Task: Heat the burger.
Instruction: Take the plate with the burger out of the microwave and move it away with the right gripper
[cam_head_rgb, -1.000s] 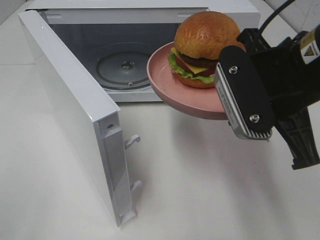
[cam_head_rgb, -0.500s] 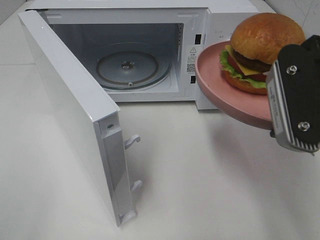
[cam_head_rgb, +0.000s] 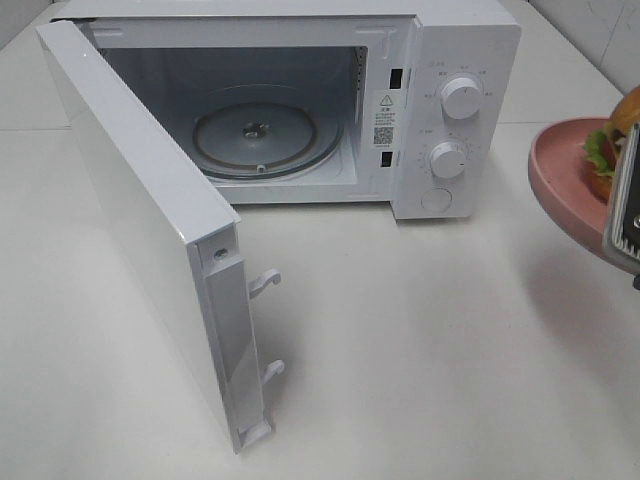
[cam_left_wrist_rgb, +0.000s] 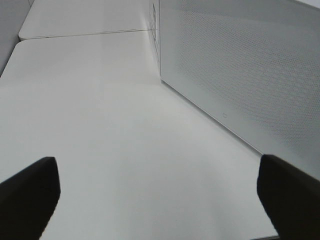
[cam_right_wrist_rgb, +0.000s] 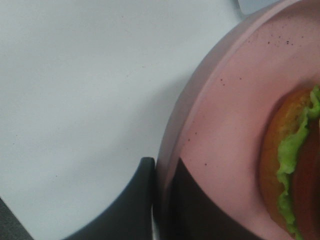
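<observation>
- White microwave (cam_head_rgb: 300, 100) stands with its door (cam_head_rgb: 150, 230) swung wide, so its glass turntable (cam_head_rgb: 255, 135) is free to take food.
- Pink plate (cam_head_rgb: 565, 175) hangs in the air right of the microwave, pinched at its rim by the clenched right gripper (cam_right_wrist_rgb: 160, 200), likely to keep it level.
- The burger (cam_head_rgb: 612, 150) sits upright on that plate, layers flat, half out of view.
- Left gripper (cam_left_wrist_rgb: 155, 195) gapes, holding nothing.

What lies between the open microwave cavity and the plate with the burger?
In the exterior high view, the microwave's control panel with its two dials stands between the cavity and the pink plate carrying the burger; beyond it, only bare table.
</observation>
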